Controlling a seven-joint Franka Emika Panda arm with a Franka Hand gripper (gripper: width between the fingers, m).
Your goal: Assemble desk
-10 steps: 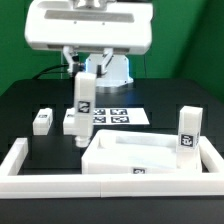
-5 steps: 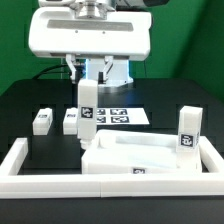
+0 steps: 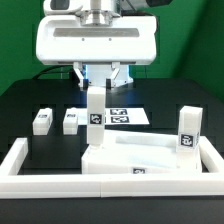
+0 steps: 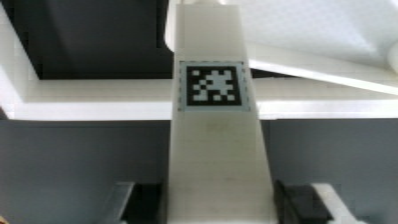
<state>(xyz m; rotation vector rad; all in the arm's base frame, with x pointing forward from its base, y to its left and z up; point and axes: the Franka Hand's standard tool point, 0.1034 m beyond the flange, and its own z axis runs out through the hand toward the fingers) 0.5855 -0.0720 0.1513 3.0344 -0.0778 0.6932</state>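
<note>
Leg now nearer desk top

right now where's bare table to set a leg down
Barest patch: black table at the exterior view's left, bordered by the two lying legs behind, the border bar on that side and the desk top. Crowded: that end of the desk top, where the gripper holds a leg upright, with the marker board close behind.

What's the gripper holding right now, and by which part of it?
A short white plastic block leg, upright, clamped at its upper end between the two fingers of the gripper.
</note>
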